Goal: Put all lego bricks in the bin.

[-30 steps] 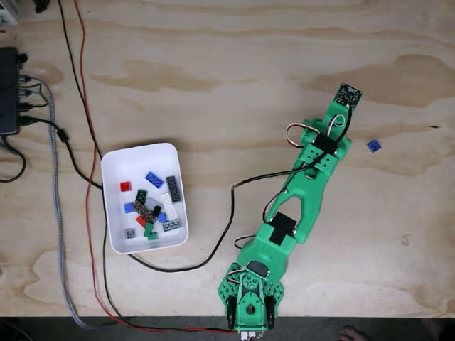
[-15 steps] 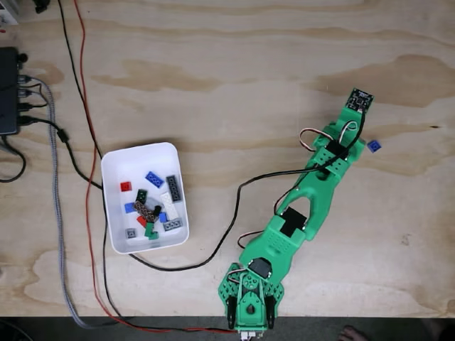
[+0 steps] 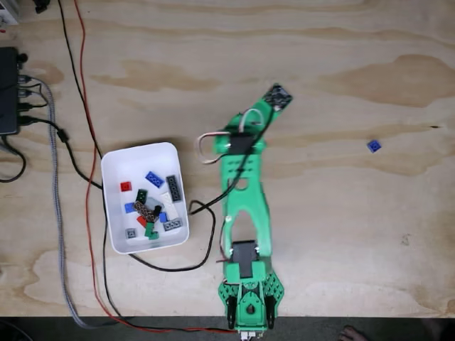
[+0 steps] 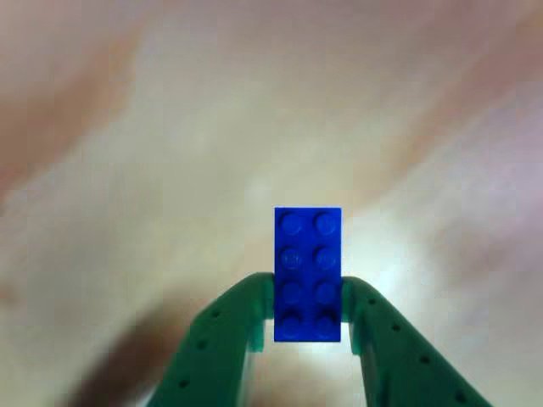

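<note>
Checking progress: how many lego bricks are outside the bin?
2: a loose blue brick on the table far right; a held blue brick in the tool. The arm may hide more.

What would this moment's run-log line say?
gripper: shut on blue brick | arm: right of bin | bin: holds assorted bricks | loose: small blue brick on table, far right

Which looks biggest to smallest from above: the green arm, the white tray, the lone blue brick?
In the fixed view:
1. Green arm, the largest by far.
2. White tray, clearly smaller than the arm.
3. Lone blue brick, tiny, lying on the wooden table.
</note>
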